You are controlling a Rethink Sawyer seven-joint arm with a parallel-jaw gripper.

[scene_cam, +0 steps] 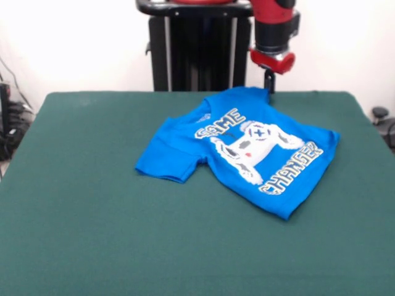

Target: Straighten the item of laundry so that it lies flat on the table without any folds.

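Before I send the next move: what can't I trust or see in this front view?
- Gripper: only a thin dark tip shows at the shirt's far edge; whether the jaws are open or shut, or pinch cloth, cannot be told.
- Shirt's far sleeve: not visible, perhaps folded under.
- Shirt's underside: any tucked folds are hidden by the top layer.
- Arm: cut off by the top edge.
- Table: near corners cut off by the bottom edge.

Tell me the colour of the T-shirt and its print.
Bright blue T-shirt with a white game-controller print and pale lettering; the front view shows it.
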